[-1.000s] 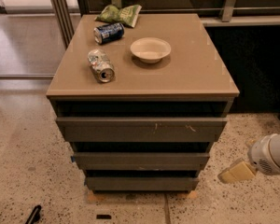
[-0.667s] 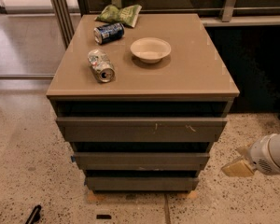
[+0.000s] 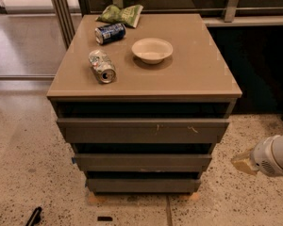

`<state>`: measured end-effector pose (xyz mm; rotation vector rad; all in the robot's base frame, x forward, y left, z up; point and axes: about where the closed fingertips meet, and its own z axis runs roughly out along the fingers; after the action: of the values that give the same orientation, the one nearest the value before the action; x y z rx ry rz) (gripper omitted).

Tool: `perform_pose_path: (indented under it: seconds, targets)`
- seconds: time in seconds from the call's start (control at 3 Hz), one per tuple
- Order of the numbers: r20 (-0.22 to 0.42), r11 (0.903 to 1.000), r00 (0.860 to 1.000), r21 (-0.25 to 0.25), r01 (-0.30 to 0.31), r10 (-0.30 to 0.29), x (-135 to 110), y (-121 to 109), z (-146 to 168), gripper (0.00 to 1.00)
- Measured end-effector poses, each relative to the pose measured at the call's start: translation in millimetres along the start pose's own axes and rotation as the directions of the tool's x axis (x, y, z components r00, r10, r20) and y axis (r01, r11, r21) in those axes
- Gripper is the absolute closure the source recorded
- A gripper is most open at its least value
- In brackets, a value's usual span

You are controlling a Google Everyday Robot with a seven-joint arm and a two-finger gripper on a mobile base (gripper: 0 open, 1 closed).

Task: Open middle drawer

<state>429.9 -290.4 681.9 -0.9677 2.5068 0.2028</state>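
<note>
The cabinet (image 3: 193,79) has three grey-brown drawer fronts. The middle drawer (image 3: 142,162) is the plain flat front below the taller top front (image 3: 142,130), which bears pale scratches. The narrow bottom front (image 3: 142,185) lies under it. All three fronts stand about flush, with dark gaps above them. My gripper (image 3: 243,163) is at the right edge of the view, low beside the cabinet, at about the middle drawer's height and well apart from it. The white arm (image 3: 276,155) enters from the right.
On the cabinet top lie a crushed silver can (image 3: 102,66), a blue can (image 3: 110,32), a white bowl (image 3: 152,50) and a green chip bag (image 3: 121,14). Speckled floor surrounds the cabinet. A dark wall opening is at the right. A black object (image 3: 34,216) lies on the floor at lower left.
My gripper has nearly closed, and my arm has stayed in place. The drawers have not moved.
</note>
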Motion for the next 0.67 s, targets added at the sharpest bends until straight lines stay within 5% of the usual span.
perform_pose_path:
  seconds: [0.33,0.67]
  targets:
    - [0.042,0.9993,0.999,-0.016,-0.032,0.033,6,0,18,1.0]
    - [0.116,0.9868,0.981,-0.053,-0.153,0.158,26,5,66,1.0]
